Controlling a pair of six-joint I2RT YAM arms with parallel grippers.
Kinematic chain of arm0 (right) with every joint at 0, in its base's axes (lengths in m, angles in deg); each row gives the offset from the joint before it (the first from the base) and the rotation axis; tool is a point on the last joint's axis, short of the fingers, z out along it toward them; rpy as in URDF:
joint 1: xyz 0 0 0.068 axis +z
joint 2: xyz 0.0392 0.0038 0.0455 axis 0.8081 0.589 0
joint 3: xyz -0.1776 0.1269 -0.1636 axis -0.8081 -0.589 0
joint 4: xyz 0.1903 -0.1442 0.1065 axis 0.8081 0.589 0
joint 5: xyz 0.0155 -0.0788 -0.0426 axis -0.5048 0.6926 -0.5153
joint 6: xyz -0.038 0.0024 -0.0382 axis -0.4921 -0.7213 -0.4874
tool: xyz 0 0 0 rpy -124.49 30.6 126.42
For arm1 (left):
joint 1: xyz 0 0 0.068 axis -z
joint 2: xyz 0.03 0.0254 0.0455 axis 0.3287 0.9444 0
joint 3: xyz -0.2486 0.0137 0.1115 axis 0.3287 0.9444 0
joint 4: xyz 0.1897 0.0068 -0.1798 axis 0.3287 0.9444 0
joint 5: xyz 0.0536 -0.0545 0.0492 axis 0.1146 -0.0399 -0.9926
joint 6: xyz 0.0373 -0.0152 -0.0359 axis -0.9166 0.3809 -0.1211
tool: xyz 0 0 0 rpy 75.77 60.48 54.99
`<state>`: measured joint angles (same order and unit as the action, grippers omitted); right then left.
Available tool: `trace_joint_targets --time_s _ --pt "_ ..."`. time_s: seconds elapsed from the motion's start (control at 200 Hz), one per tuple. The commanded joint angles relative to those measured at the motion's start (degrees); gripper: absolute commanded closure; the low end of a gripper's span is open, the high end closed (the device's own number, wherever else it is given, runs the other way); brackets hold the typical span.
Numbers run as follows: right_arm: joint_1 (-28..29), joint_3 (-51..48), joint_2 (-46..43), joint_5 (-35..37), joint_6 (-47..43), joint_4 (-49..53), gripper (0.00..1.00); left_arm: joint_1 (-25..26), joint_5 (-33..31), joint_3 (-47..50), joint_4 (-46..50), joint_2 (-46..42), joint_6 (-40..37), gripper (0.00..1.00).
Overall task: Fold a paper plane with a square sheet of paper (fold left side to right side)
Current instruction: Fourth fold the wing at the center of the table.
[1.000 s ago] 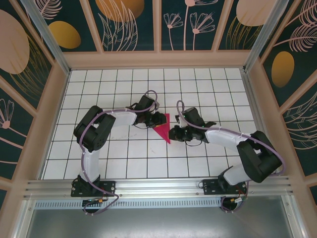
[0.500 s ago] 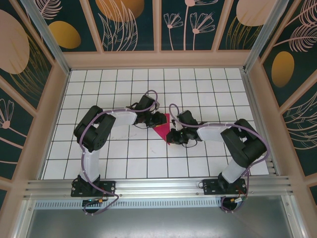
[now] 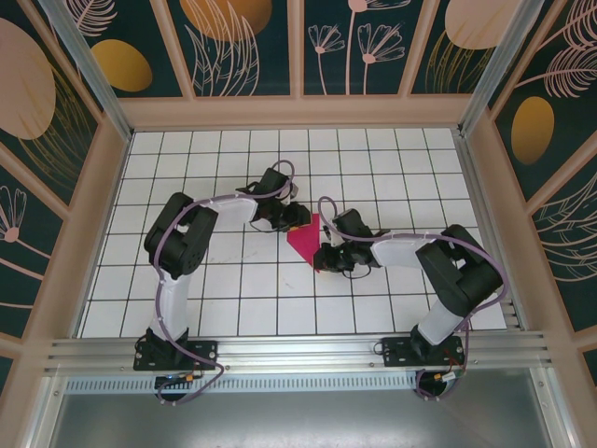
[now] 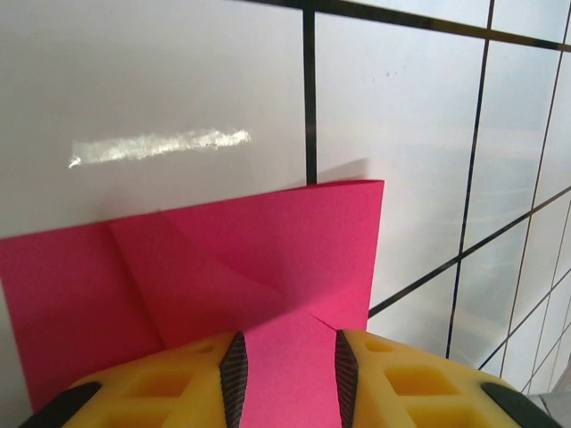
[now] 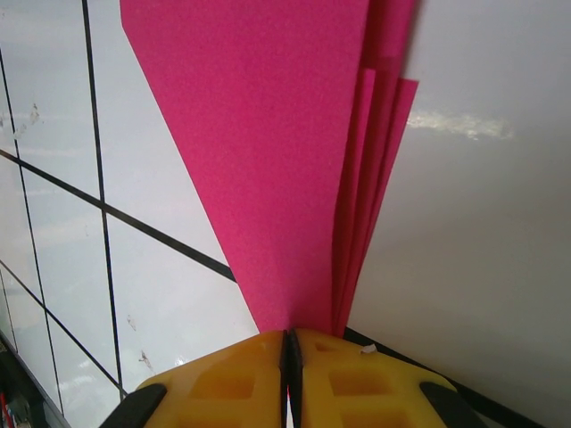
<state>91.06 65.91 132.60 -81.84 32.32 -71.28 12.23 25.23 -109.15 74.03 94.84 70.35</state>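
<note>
Underneath paper plane [image 3: 306, 241], gridded tabletop [image 3: 233, 289].

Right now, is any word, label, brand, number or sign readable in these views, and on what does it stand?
None can be read.
The folded pink paper is plain and unmarked.
The yellow fingers carry no lettering.
The white table has black grid lines, no figures.
The walls bear plant shapes and ovals, no text.
</note>
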Motion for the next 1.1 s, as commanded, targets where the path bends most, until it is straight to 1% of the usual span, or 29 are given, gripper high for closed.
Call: trace_joint_targets --time_s 0.0,0.145,0.37,0.525,0.631,0.716,0.816,0.901,1.001,1.096 --pt "1.17 -3.32 2.38 3.04 -0.61 8.52 0.86 -3.31 -6.04 -3.61 0.32 4.21 -3.37 0.63" --pt "1.13 -3.58 2.26 3.04 -0.47 8.29 0.86 -4.71 -6.60 -7.62 2.21 7.20 -4.72 0.63" --pt "1.15 -4.20 2.32 3.37 0.07 7.15 0.87 -7.09 -5.99 -12.58 4.79 8.83 -6.87 0.62" --pt "1.16 -4.29 2.70 3.74 0.51 6.65 0.89 -7.87 -5.46 -16.68 7.30 7.67 -8.64 0.61" --pt "1.09 -4.29 2.72 4.09 0.79 6.15 0.90 -7.87 -5.56 -16.68 7.74 3.61 -9.77 0.61" --pt "1.09 -4.29 2.76 4.15 0.99 5.65 0.91 -7.87 -4.87 -11.78 4.88 -2.50 -9.35 0.61" --pt "1.09 -4.07 3.17 4.18 1.04 5.31 0.91 -7.54 -1.13 -0.57 -2.09 -10.80 -6.64 0.61" --pt "1.09 -3.94 3.47 4.21 0.97 5.39 0.91 -5.91 1.45 8.41 -7.81 -16.64 -3.94 0.62" --pt "1.09 -3.94 3.52 4.35 0.95 5.53 0.92 -2.38 2.71 16.33 -12.63 -20.35 -0.60 0.63" --pt "1.13 -3.94 3.41 4.52 0.88 5.75 0.92 1.08 3.76 20.89 -16.79 -20.80 3.17 0.64"
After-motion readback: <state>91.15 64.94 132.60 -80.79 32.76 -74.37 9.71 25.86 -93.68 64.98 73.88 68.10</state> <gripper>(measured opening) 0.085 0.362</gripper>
